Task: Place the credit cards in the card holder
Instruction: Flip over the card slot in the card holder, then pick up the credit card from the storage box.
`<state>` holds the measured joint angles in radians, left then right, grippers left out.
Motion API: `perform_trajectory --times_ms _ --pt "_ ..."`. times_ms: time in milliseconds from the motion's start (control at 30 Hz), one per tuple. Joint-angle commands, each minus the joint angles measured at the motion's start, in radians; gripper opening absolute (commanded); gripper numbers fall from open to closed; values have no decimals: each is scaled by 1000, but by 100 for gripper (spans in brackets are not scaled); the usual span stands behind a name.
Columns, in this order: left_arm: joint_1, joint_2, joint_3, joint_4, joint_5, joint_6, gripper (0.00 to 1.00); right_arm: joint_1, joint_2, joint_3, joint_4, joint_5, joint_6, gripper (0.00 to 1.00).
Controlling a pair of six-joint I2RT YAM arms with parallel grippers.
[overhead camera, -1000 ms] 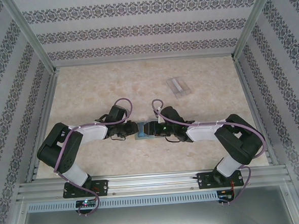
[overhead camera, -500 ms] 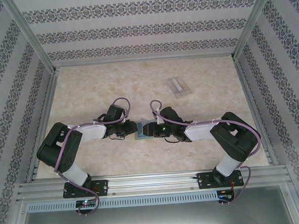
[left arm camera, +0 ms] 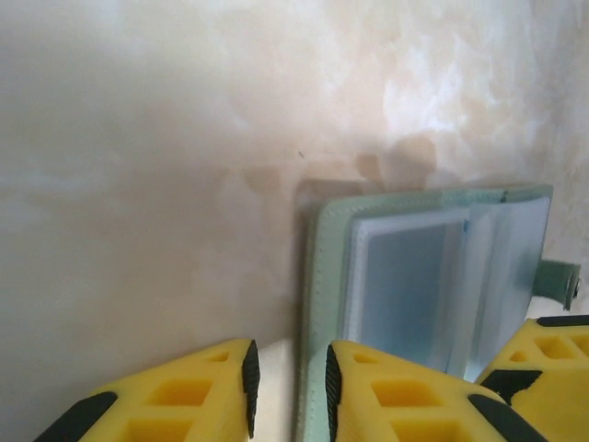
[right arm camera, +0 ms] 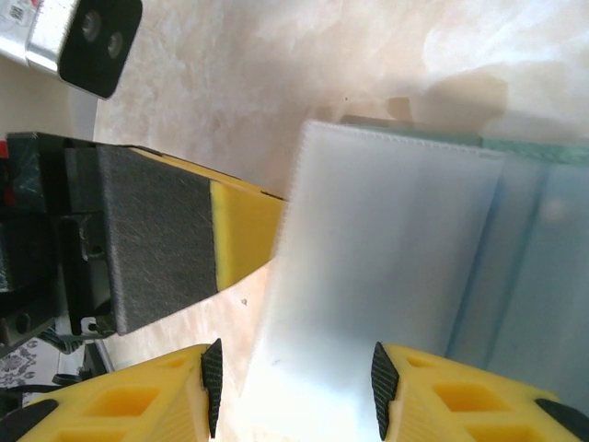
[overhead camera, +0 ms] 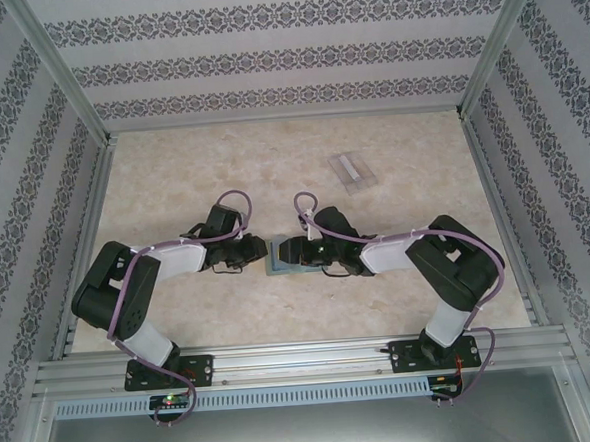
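The card holder lies open on the table, grey-green with clear inner slots and a small tab at its right. My left gripper is open, its fingertips astride the holder's left edge; the right fingertip rests on the cover. My right gripper is open around a translucent inner leaf of the holder; the leaf touches the right pad and stands clear of the left one. In the top view both grippers, left and right, meet over the card holder. The credit cards are out of view.
A clear plastic box lies on the table at the back right of the grippers. The left gripper's yellow finger is close to the leaf's left edge. Patterned walls and metal posts enclose the marbled table.
The right arm has moved left, bringing its gripper further over the card holder. The left gripper has shifted slightly back.
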<state>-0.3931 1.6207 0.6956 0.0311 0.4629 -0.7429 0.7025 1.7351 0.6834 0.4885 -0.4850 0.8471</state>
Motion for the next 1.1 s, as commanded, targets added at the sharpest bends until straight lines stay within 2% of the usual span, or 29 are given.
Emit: perform_trajectory --times_ms 0,100,233,400,600,733,867,933,1067 --pt "52 -43 -24 -36 -27 23 37 7 65 50 67 -67 24 49" --pt "77 -74 -18 -76 -44 42 51 5 116 27 172 -100 72 49" --pt "76 -77 7 -106 -40 78 54 -18 90 -4 235 -109 93 49" --pt "32 -70 47 -166 -132 135 55 -77 -38 -4 119 -97 10 50" --pt "8 -69 59 -174 -156 146 55 -214 -155 33 -99 -40 -110 50" --pt "2 -68 58 -175 -138 148 55 -279 -190 173 -405 95 -281 51" --pt "1 -83 46 -162 -128 140 55 -305 -159 346 -672 334 -449 53" --pt "1 -86 45 -161 -126 139 55 -309 -124 430 -751 431 -516 55" --pt "2 -98 42 -157 -116 131 55 -331 -33 577 -839 527 -629 63"
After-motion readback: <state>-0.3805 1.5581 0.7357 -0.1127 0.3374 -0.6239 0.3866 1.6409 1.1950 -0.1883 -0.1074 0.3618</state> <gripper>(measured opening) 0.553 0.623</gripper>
